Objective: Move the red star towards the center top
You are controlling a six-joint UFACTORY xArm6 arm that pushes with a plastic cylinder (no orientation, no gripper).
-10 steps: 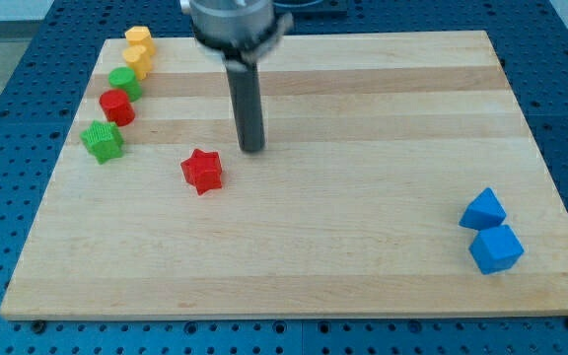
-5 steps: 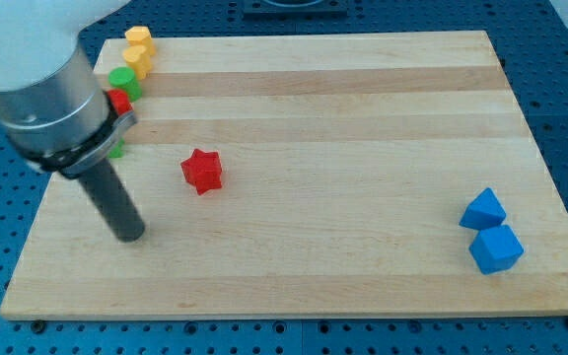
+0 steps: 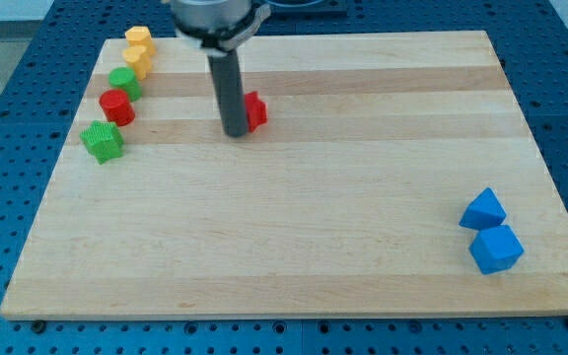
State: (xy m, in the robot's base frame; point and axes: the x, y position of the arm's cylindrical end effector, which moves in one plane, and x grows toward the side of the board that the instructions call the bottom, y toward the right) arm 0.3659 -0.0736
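Note:
The red star lies on the wooden board, left of centre in the upper part, partly hidden behind the rod. My tip is right at the star's left side, touching it or nearly so, slightly toward the view's bottom. The dark rod rises from there to the arm at the view's top.
Along the board's upper left edge stand two yellow blocks, a green cylinder, a red cylinder and a green star. Two blue blocks sit at the lower right.
The red star has moved up and to the right from the board's left middle. My tip swept from the lower left to the star's left side.

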